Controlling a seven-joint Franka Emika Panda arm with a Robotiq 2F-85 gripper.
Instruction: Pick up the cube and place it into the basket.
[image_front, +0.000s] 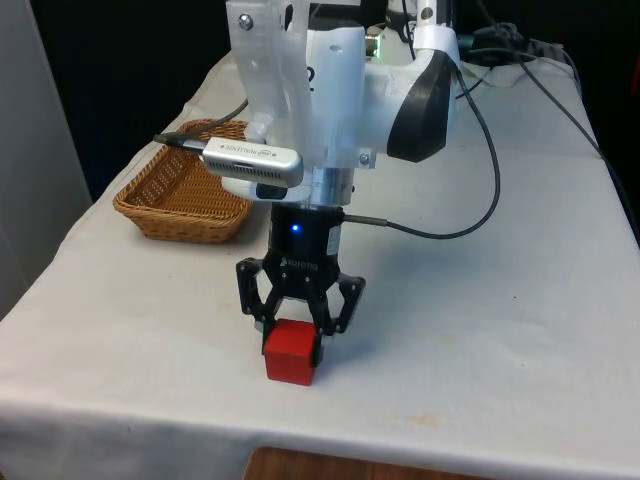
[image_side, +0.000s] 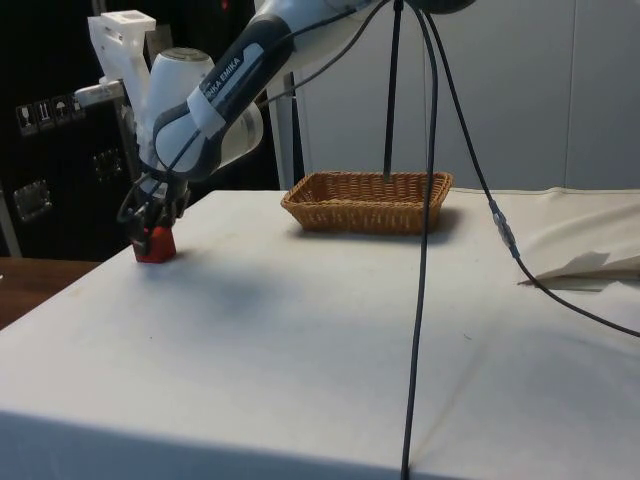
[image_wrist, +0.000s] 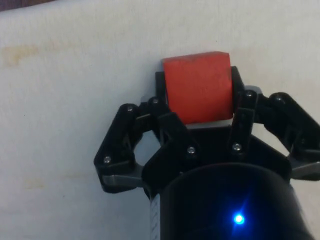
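1. The front view looks along the surface (image_front: 500, 300) from its near edge, slightly from above, facing the arm head-on; the basket (image_front: 185, 195) sits toward the front view's left and the cube (image_front: 291, 353) lies close to the camera.
2. The side view stands low at the surface's (image_side: 330, 330) long side and looks across it, with the cube (image_side: 155, 243) far off at one end and the basket (image_side: 368, 200) near mid-frame.
3. The wrist view looks straight down at close range past the fingers (image_wrist: 240, 107) onto the cube (image_wrist: 199, 87) and the cloth.
4. All three views share the cube; the front and side views share the basket too.
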